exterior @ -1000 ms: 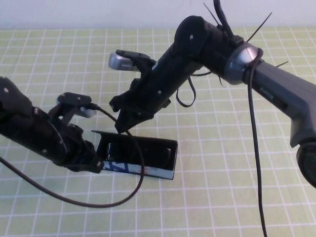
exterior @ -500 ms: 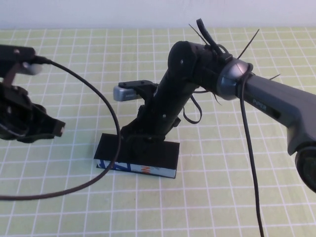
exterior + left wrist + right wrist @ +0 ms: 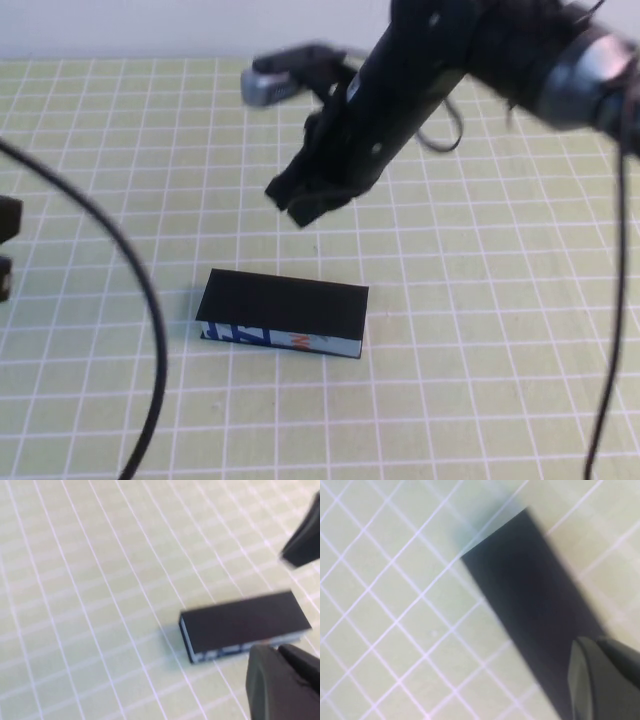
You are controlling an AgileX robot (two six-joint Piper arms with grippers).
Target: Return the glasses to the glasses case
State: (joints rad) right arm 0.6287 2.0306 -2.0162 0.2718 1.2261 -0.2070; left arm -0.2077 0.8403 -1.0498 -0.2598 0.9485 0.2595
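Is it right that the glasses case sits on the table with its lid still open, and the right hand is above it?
Not quite: the glasses case has its lid shut, as the high view shows. It does sit on the table, with the right hand above it. The left hand is off to the side.

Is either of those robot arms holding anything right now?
No. The right gripper hangs above the closed case, touching nothing. The left gripper is off to the left side, also clear of the case.
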